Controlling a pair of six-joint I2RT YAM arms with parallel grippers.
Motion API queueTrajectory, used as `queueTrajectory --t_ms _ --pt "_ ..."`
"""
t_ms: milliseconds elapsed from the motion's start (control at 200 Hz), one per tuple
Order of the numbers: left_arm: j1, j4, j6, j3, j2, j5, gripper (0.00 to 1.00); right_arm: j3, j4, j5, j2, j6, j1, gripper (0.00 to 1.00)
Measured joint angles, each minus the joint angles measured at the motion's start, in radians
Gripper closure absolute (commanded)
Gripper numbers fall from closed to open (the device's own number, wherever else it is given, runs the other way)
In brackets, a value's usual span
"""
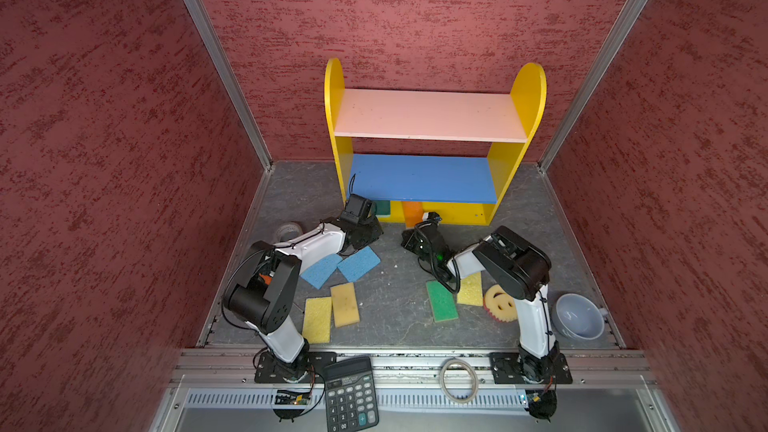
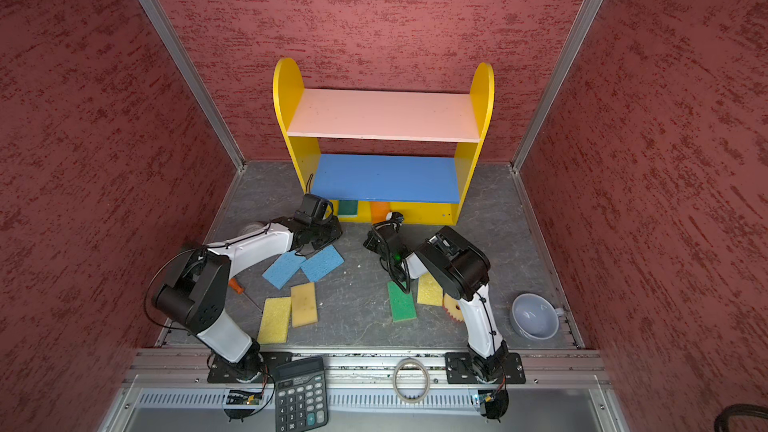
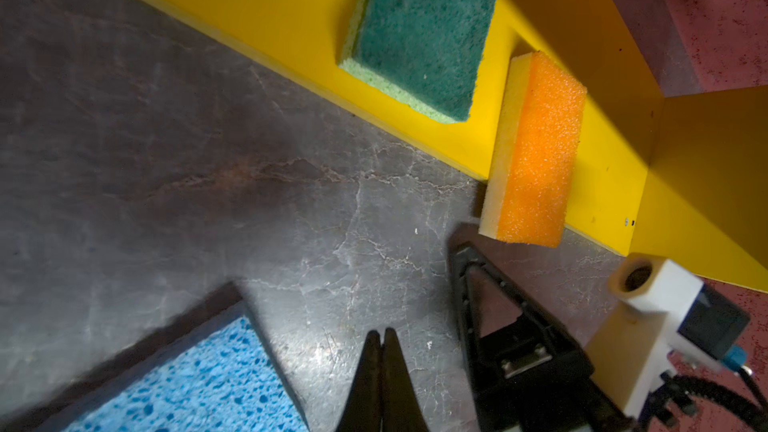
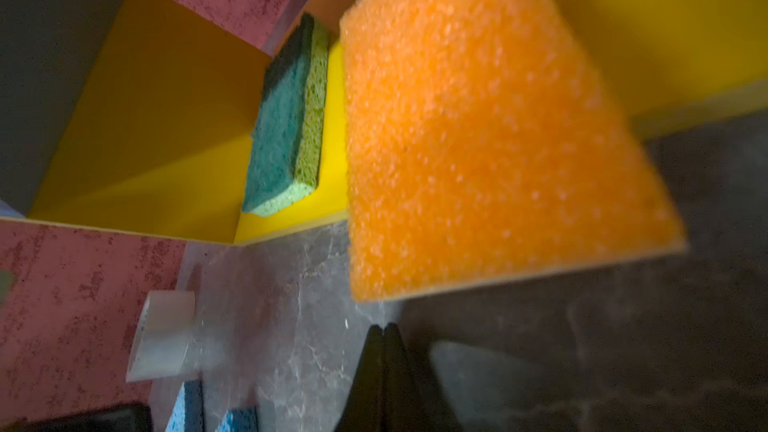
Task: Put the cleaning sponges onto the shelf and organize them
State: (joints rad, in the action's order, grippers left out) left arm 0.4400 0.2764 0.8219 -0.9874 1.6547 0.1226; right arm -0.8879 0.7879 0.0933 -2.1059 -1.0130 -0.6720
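Yellow-sided and pink-topped, the shelf (image 1: 536, 110) is standing against the back wall in both top views. On its bottom tier a green-topped sponge (image 1: 382, 207) is sitting toward the left, and an orange-topped sponge (image 1: 412, 213) is lying just beside it, nearer the middle. The left gripper (image 1: 376, 229) and the right gripper (image 1: 406, 236) are both hanging low over the grey floor (image 1: 395, 284), just in front of that tier.

Nearer the front, seven more are lying on the floor. Two blue sponges (image 1: 359, 263) are touching each other under the left arm, with two yellow sponges (image 1: 318, 320) side by side below them. A green sponge (image 1: 441, 301), a third yellow sponge (image 1: 470, 289) and a round smiley sponge (image 1: 498, 303) are lying partly hidden by the right arm. A black calculator (image 1: 351, 394) is resting on the front rail.

Over to the left wrist view: the left gripper (image 3: 382, 334) is showing its two tips pressed together, gripping nothing, above floor beside a blue sponge (image 3: 195, 384). The green-topped sponge (image 3: 419, 31) is lying flat on the yellow bottom board. The orange-topped sponge (image 3: 536, 151) is poking out past that board's front edge, and the right gripper (image 3: 467, 259) is pointing at that end, just beside it.

Now the right wrist view — the right gripper (image 4: 384, 334) is closed tight and empty. The orange-topped sponge (image 4: 478, 139) is looming blurred just ahead, the green-topped sponge (image 4: 282, 130) is lying beyond it, and a tape roll (image 4: 162, 334) is standing on the floor by the wall.
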Motion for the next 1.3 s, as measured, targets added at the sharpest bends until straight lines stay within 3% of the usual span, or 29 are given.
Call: queueTrajectory --t_ms 451,877,1303 --pt "0.036 0.019 0.001 0.023 -0.002 -0.019 1.00 -0.108 0.101 -0.057 -0.101 -0.034 0.048 1.00" --pt "0.070 0.029 0.002 0.017 -0.002 -0.023 1.00 0.151 0.248 -0.067 0.011 -0.082 0.056 1.00" --pt "0.090 0.047 0.020 0.017 0.003 -0.028 1.00 0.189 0.375 -0.115 -0.014 -0.195 0.115 1.00"
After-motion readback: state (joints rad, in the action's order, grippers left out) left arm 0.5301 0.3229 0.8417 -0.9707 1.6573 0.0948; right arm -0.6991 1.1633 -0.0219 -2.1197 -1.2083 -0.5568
